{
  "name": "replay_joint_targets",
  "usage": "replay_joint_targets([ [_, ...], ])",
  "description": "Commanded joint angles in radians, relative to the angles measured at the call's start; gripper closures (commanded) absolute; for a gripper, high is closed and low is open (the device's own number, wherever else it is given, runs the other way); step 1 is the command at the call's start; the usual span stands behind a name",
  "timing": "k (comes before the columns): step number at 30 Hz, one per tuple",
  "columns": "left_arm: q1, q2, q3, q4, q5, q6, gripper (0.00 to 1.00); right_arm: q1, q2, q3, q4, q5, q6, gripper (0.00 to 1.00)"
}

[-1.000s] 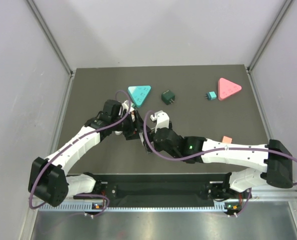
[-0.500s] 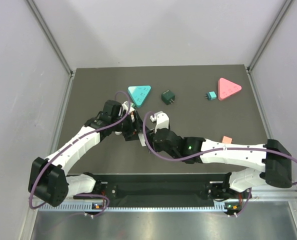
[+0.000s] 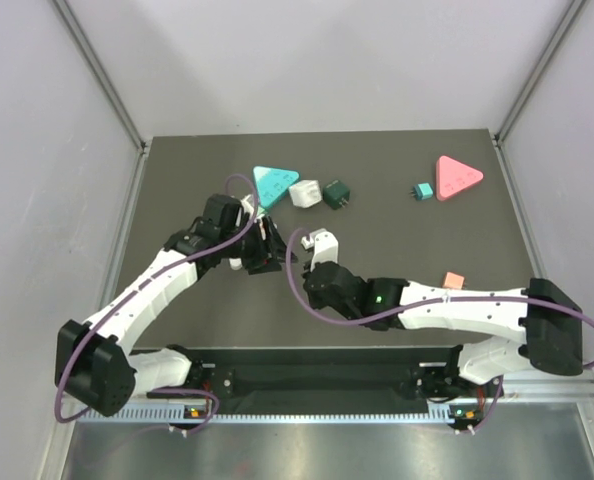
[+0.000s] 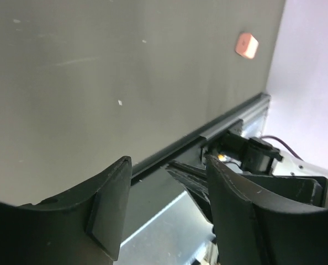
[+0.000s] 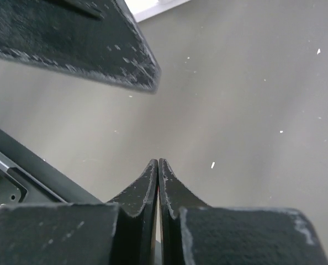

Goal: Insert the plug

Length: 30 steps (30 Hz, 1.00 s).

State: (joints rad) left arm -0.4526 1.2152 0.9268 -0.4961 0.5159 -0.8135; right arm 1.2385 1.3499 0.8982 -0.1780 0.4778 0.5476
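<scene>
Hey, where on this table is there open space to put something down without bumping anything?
Bare table: the stretch between the dark green plug and the small teal plug, and the right middle between the pink triangle and the salmon block. Crowded: where the teal triangle, white block and the dark green plug sit packed together.

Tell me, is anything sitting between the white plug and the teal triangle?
Nothing visible. The white plug lies close beside the teal triangle; the dark green plug sits on the plug's other side, not between them.
</scene>
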Motion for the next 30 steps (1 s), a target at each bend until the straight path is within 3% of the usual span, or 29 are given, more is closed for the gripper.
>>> replay_joint_targets([
  [1, -0.003, -0.043, 0.03, -0.067, -0.108, 0.039, 0.39, -0.005, 0.017, 0.074, -0.003, 0.019, 0.009, 1.0],
  [6, -0.001, -0.046, 0.056, -0.143, -0.266, 0.091, 0.41, -0.085, 0.025, 0.094, -0.092, 0.021, 0.054, 0.96],
  [7, 0.002, -0.048, 0.061, -0.141, -0.316, 0.1, 0.41, -0.106, 0.014, 0.079, -0.095, 0.009, 0.061, 0.86],
  [9, 0.006, -0.034, 0.117, -0.159, -0.367, 0.142, 0.41, -0.177, -0.02, 0.062, -0.101, -0.03, 0.058, 0.75],
  [10, 0.006, -0.019, 0.139, -0.168, -0.388, 0.151, 0.4, -0.207, -0.029, 0.051, -0.104, -0.044, 0.051, 0.66],
  [14, 0.012, 0.006, 0.196, -0.164, -0.465, 0.175, 0.38, -0.396, -0.037, 0.06, -0.049, -0.145, -0.033, 0.44],
  [17, 0.02, 0.017, 0.202, -0.134, -0.465, 0.178, 0.38, -0.513, 0.04, 0.145, 0.0, -0.189, -0.125, 0.35],
  [22, 0.019, -0.012, 0.179, -0.105, -0.462, 0.191, 0.37, -0.577, 0.3, 0.411, 0.031, -0.269, -0.398, 0.18],
  [30, 0.02, -0.056, 0.092, -0.062, -0.427, 0.165, 0.37, -0.685, 0.733, 0.844, -0.005, -0.39, -0.476, 0.12],
])
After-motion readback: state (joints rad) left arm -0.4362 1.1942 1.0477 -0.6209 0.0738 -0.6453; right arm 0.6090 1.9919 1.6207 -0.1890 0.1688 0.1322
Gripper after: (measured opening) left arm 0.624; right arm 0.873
